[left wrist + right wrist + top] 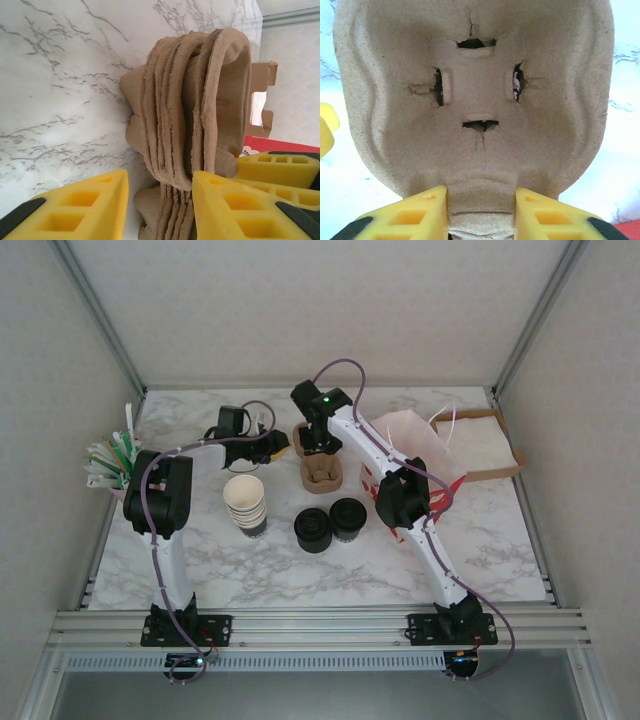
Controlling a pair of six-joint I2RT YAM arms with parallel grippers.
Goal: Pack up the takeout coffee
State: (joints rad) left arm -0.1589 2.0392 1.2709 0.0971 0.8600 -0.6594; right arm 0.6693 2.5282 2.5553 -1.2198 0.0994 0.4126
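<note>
The takeout coffee (348,519), a small dark cup under a black lid, stands mid-table, apart from both grippers. Behind it lies a stack of brown pulp cup carriers (322,478) (165,100). My right gripper (320,445) (480,192) is shut on the neck of the top carrier (480,75) (235,75), which stands peeled away from the stack at one end. From the left, my left gripper (280,448) (160,175) straddles the rest of the stack, open. One of its fingers (220,200) touches the stack and the other is clear of it.
A stack of black lids (313,530) stands beside the coffee, and cream-rimmed cups (245,503) stand to its left. A white and red paper bag (415,455) lies behind my right arm, with a cardboard box of napkins (485,445) beyond it. A holder of green-and-white sticks (110,462) is at the far left.
</note>
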